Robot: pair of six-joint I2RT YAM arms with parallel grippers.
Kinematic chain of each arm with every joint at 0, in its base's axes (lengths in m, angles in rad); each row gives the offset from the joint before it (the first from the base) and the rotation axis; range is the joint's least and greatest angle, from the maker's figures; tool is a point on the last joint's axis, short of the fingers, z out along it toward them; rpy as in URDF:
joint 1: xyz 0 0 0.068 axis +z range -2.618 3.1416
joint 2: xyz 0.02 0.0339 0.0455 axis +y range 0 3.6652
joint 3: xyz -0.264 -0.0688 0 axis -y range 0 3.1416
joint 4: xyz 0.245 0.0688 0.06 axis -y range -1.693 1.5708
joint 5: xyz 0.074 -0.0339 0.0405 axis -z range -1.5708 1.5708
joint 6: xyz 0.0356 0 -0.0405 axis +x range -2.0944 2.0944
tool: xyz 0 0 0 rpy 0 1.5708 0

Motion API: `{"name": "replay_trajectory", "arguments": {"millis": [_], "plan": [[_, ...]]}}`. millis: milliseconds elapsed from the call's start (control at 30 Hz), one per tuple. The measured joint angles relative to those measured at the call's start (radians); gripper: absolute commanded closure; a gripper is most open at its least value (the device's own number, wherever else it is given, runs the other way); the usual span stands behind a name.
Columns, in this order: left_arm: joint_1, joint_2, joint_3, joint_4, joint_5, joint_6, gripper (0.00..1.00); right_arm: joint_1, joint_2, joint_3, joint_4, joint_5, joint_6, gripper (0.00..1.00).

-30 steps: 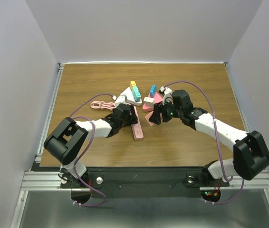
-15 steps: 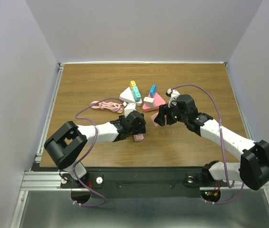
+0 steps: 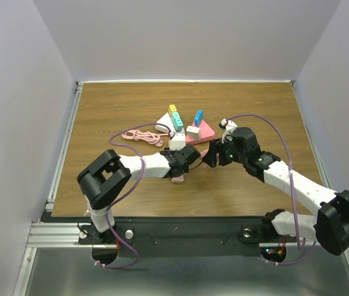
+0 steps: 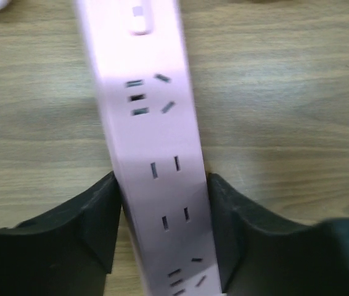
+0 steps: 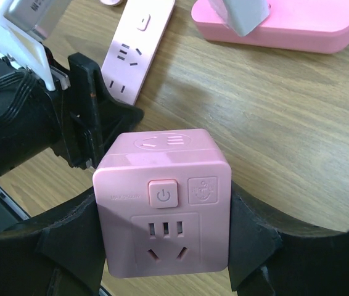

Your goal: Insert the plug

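Observation:
My left gripper (image 4: pixel 162 188) is shut on a pink power strip (image 4: pixel 153 142), with a finger pressed on each long edge. In the top view this gripper (image 3: pixel 185 158) covers most of the strip, whose end (image 3: pixel 177 179) sticks out below it. My right gripper (image 5: pixel 165 206) is shut on a pink cube socket adapter (image 5: pixel 165 203), held above the table with its switch and socket face towards the camera. In the top view the right gripper (image 3: pixel 211 158) is just right of the left one. The strip also shows in the right wrist view (image 5: pixel 139 49).
Behind the grippers lie a white triangular base (image 3: pixel 163 122) with yellow and teal plugs (image 3: pixel 175 116), a pink triangular base (image 3: pixel 204 131) with a blue plug (image 3: pixel 198 116), a white adapter (image 3: pixel 192 131) and a coiled pink cable (image 3: pixel 140 135).
My left gripper has moved right and closed over the power strip, turning it. My right gripper has shifted slightly right and nearer with the cube.

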Motion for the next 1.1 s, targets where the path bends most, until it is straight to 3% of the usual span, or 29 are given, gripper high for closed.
{"name": "replay_trajectory", "arguments": {"millis": [33, 67, 100, 167, 400, 633, 800, 1033, 1100], "plan": [[-0.002, 0.003, 0.006, -0.015, -0.013, -0.002, 0.69, 0.0, 0.0, -0.002, 0.001, 0.0, 0.0, 1.0], [-0.004, 0.003, 0.008, -0.021, -0.018, 0.0, 0.84, 0.0, 0.0, -0.005, 0.0, 0.0, 0.003, 1.0], [-0.009, 0.005, 0.009, -0.026, -0.024, 0.005, 0.92, 0.0, 0.0, -0.006, 0.0, 0.0, 0.004, 1.0], [-0.022, 0.006, 0.008, -0.031, -0.039, 0.009, 1.0, 0.0, 0.0, -0.007, 0.001, 0.0, 0.006, 1.0], [-0.047, -0.068, -0.114, 0.109, -0.002, 0.107, 1.0, -0.002, 0.015, -0.005, 0.0, 0.008, 0.014, 1.0], [-0.118, -0.255, -0.33, 0.302, 0.272, 0.302, 1.0, -0.013, 0.01, 0.006, -0.001, 0.047, 0.026, 0.99], [-0.15, -0.265, -0.338, 0.415, 0.464, 0.415, 1.0, -0.014, -0.049, 0.006, -0.01, 0.057, 0.021, 1.0], [-0.131, -0.205, -0.34, 0.47, 0.56, 0.438, 1.0, -0.014, -0.109, 0.0, -0.022, 0.009, -0.055, 1.0], [-0.124, -0.186, -0.341, 0.517, 0.574, 0.414, 0.81, -0.014, -0.116, -0.009, -0.026, 0.009, -0.068, 1.0]]}}
